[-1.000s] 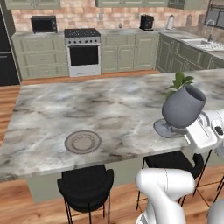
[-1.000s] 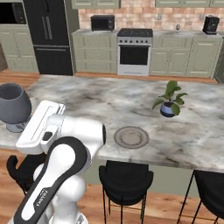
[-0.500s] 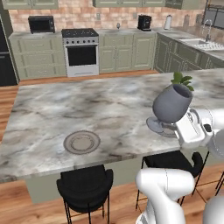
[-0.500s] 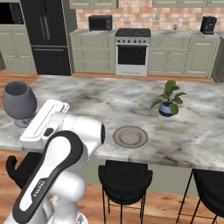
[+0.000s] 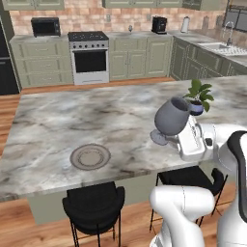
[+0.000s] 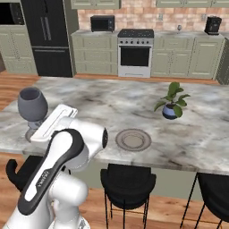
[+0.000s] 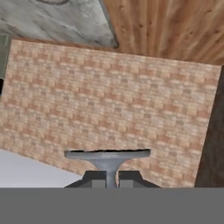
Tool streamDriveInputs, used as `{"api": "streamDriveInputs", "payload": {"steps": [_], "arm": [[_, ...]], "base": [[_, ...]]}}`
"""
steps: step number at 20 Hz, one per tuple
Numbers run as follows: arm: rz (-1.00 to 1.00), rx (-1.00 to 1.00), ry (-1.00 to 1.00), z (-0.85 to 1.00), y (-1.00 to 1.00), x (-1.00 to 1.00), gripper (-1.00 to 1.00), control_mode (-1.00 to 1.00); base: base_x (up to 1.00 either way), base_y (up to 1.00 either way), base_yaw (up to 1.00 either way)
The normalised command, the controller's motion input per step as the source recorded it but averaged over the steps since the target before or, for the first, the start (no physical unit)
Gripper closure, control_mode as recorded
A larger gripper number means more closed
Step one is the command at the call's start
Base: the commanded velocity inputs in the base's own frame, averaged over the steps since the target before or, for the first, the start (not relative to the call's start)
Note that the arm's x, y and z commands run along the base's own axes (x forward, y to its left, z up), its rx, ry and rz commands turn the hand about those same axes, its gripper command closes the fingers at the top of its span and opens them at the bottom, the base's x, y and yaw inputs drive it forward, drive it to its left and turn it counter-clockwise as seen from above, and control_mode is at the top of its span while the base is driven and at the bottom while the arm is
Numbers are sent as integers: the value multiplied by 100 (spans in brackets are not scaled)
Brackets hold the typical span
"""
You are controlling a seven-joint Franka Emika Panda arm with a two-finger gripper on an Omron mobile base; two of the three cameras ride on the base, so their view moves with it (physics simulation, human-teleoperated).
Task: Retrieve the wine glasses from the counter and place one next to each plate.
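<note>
Tool (image 7: pixel 112 177) pinching wine glass (image 5: pixel 171 117) stem, raised right of the plate (image 5: pixel 90 157), not yet placed.

Glossy white rounded arm (image 6: pixel 53 179) segments with black joint bands and dark pincer (image 7: pixel 112 179) tips.

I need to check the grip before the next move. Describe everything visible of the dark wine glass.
The dark wine glass is a grey stemmed goblet with a round open bowl, a short stem and a disc foot, matte and opaque. It leans away from the plate, lifted over the marble counter, in front of the potted plant. The pincer is shut on its stem just above the foot, which the hand view shows edge-on.
</note>
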Motion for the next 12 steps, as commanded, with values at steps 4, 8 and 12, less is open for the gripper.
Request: {"api": "streamDriveInputs", "payload": {"steps": [4, 8, 12], "arm": [[-1, 0, 9, -43, 0, 57, 100, -100], [0, 0, 9, -42, 0, 52, 100, -100], [0, 0, 7, -35, 1, 35, 100, -100]], "base": [[0, 0, 0], [0, 0, 0], [0, 0, 0]]}}
